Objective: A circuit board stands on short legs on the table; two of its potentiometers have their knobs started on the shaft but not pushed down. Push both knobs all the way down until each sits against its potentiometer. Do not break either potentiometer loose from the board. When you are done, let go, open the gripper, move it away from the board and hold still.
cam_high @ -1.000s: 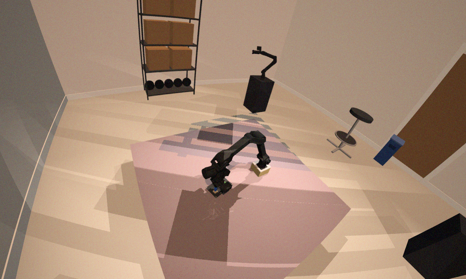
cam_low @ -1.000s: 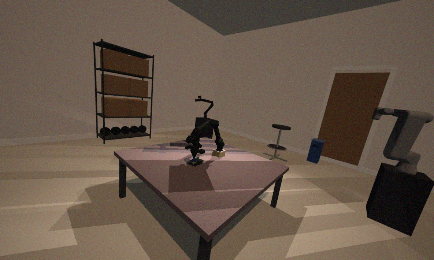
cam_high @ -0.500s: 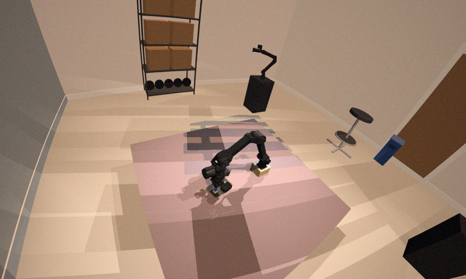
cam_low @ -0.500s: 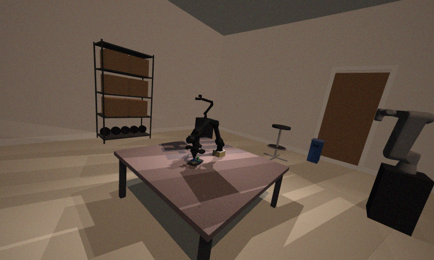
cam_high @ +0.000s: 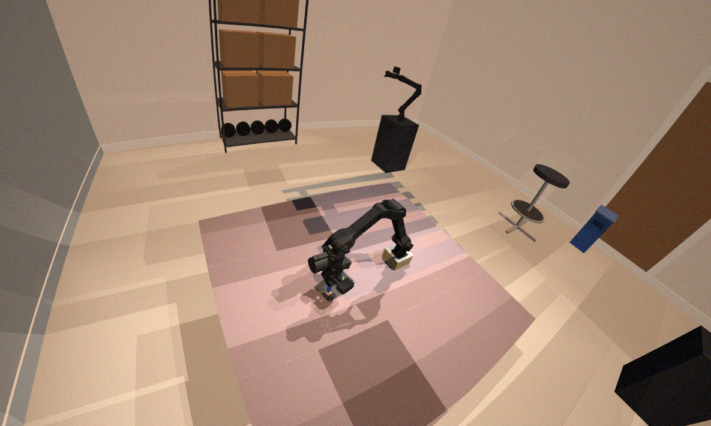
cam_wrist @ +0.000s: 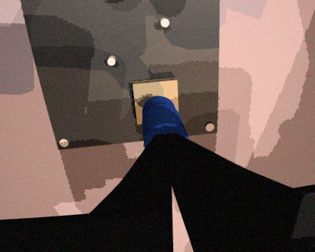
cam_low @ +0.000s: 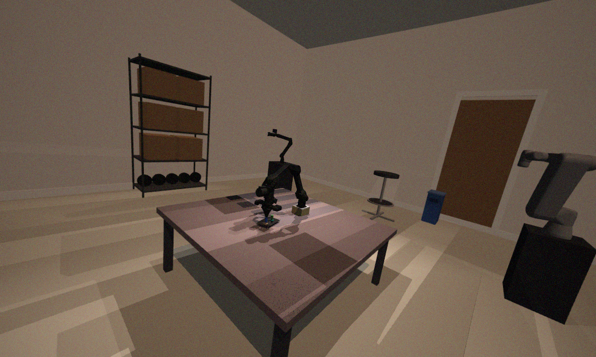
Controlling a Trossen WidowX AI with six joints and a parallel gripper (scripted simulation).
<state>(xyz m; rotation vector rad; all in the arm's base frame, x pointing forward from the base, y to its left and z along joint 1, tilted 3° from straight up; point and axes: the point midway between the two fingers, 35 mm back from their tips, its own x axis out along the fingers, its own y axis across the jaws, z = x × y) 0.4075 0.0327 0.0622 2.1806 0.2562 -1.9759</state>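
Note:
The dark circuit board (cam_high: 320,288) (cam_low: 267,225) (cam_wrist: 110,89) stands on the table. A blue knob (cam_high: 329,289) (cam_low: 266,219) (cam_wrist: 160,112) stands over a tan potentiometer (cam_wrist: 171,89) near one board edge. My gripper (cam_low: 266,215) (cam_wrist: 165,144) is shut with nothing between its fingers. Its tips are at the top of the blue knob and seem to touch it. The fingers hide the knob's top, and I cannot tell whether a gap remains under the knob. A small green part (cam_low: 271,217), which looks like the other knob, stands farther along the board, outside the wrist view.
My arm's base stands on a pale block (cam_high: 397,260) (cam_low: 300,210) on the table (cam_high: 273,339) (cam_low: 229,244). White pins (cam_wrist: 111,61) (cam_wrist: 164,23) (cam_wrist: 63,142) (cam_wrist: 209,127) show on the board. A stool (cam_high: 551,176) (cam_low: 386,174), a blue bin (cam_high: 591,231) (cam_low: 433,207) and shelves stand away from the table.

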